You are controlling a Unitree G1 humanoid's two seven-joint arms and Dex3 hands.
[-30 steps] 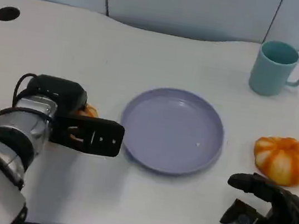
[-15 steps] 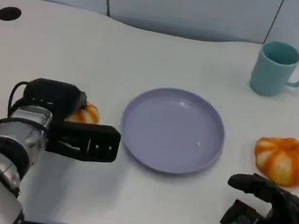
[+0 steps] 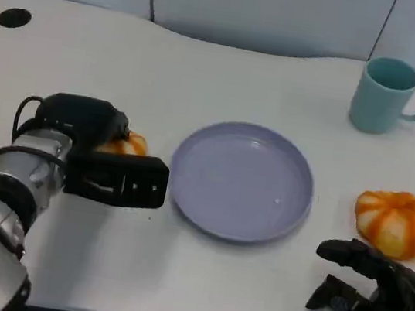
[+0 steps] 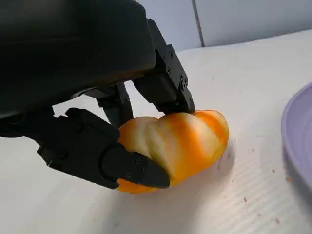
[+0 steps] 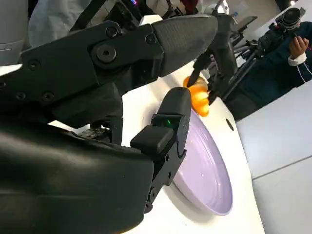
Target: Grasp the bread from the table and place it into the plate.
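Gripping the bread (image 4: pixel 175 144) between its black fingers (image 4: pixel 168 85) and a lower finger, the left hand (image 3: pixel 108 164) sat over the near-left part of the table (image 3: pixel 205 69), its silver forearm (image 3: pixel 5 203) reaching in from the near-left corner. The bread, a small orange-and-cream striped roll, was just off the table surface in the left wrist view, with fingers wrapped over its top and under its side; in the head view a sliver of it (image 3: pixel 129 145) showed just behind the hand. The purple plate (image 3: pixel 241 180) lay at the middle of the table, just beside the left hand and holding nothing. Towards the near-right corner the right hand (image 3: pixel 370 293) hovered just above the table with its fingers curled loosely and nothing between them. A second, larger orange-striped bread (image 3: pixel 397 221) sat just beyond that hand, near the right edge and apart from the plate. A teal mug (image 3: pixel 387 95) stood upright towards the far-right corner, its handle turned to the right edge. A person (image 5: pixel 287 53) appeared beyond the table in the right wrist view.
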